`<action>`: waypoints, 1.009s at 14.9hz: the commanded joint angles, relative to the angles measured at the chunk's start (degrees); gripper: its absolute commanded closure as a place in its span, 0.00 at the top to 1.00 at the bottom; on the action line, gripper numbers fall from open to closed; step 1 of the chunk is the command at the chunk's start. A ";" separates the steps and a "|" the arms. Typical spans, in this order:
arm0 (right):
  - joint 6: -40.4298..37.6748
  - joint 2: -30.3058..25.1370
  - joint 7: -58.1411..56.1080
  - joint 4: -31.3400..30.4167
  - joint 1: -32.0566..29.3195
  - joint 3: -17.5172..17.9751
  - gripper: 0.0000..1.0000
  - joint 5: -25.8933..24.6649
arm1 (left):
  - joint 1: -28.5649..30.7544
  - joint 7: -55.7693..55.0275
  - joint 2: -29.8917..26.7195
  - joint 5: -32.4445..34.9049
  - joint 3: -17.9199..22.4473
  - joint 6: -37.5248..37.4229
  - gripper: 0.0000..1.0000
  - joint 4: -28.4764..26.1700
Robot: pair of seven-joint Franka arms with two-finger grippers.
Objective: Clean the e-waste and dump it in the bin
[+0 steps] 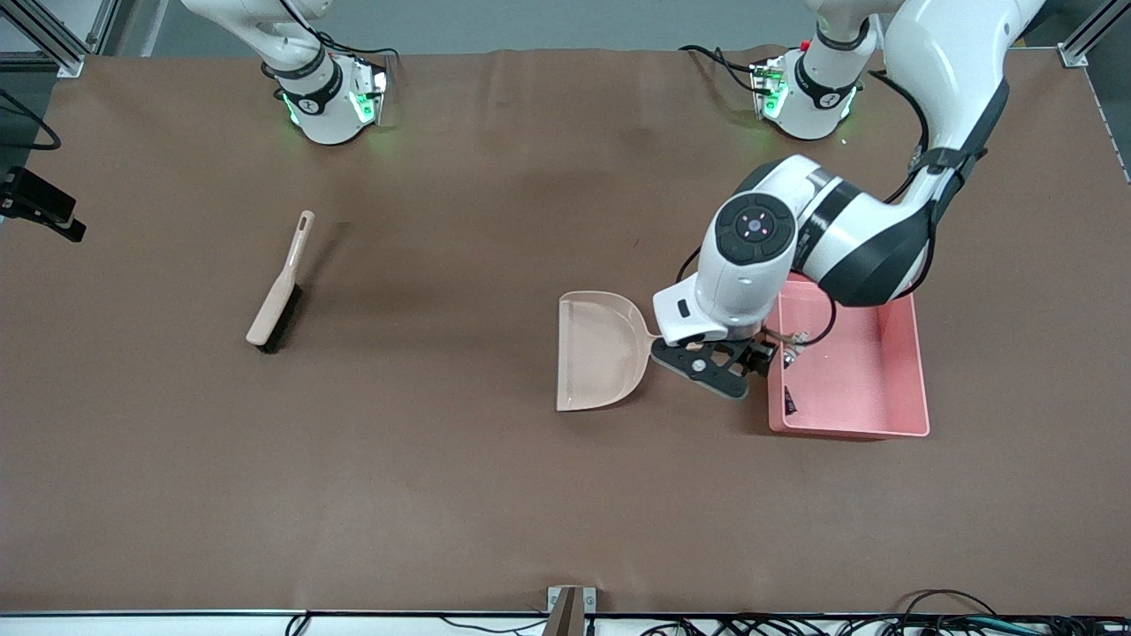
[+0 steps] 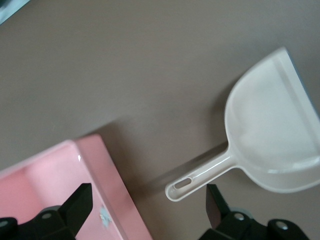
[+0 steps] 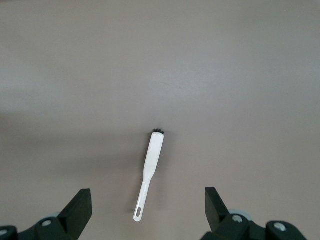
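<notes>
The pink bin point(image 1: 884, 371) stands toward the left arm's end of the table. A small dark scrap of e-waste point(image 1: 789, 400) lies inside it by the wall, and a whitish scrap point(image 2: 104, 216) lies near that wall too. The beige dustpan point(image 1: 601, 349) lies flat beside the bin, its handle point(image 2: 200, 177) pointing at the bin point(image 2: 55, 172). My left gripper point(image 1: 738, 362) hangs open over the handle's end and the bin wall, holding nothing point(image 2: 147, 210). My right gripper point(image 3: 147, 210) waits open, high over the brush point(image 3: 150, 167).
The brush point(image 1: 278, 287) with black bristles lies on the brown mat toward the right arm's end, well apart from the dustpan point(image 2: 272, 132). Cables and a bracket point(image 1: 570, 609) sit at the table edge nearest the front camera.
</notes>
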 commanded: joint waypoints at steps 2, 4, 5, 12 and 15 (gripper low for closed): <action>-0.24 -0.76 0.47 -0.73 -0.25 0.21 1.00 -0.45 | 0.37 -8.40 -7.23 -1.23 2.25 -1.82 1.00 -1.04; -0.24 -0.77 0.47 -0.73 0.10 0.21 1.00 -0.45 | -0.24 -7.27 -10.31 -2.45 6.73 -1.82 1.00 -1.04; -0.24 -0.77 0.47 -0.73 0.10 0.29 1.00 -0.45 | -0.33 -5.78 -12.50 -5.77 8.41 -1.91 1.00 -1.56; 0.02 -0.77 0.47 -0.73 0.28 0.29 1.00 -0.45 | -5.77 6.27 -28.59 -26.16 31.33 -5.58 1.00 -8.42; -0.15 -0.77 0.47 -0.73 0.19 0.29 1.00 -0.45 | -6.13 7.85 -32.37 -30.84 36.27 -9.64 1.00 -9.21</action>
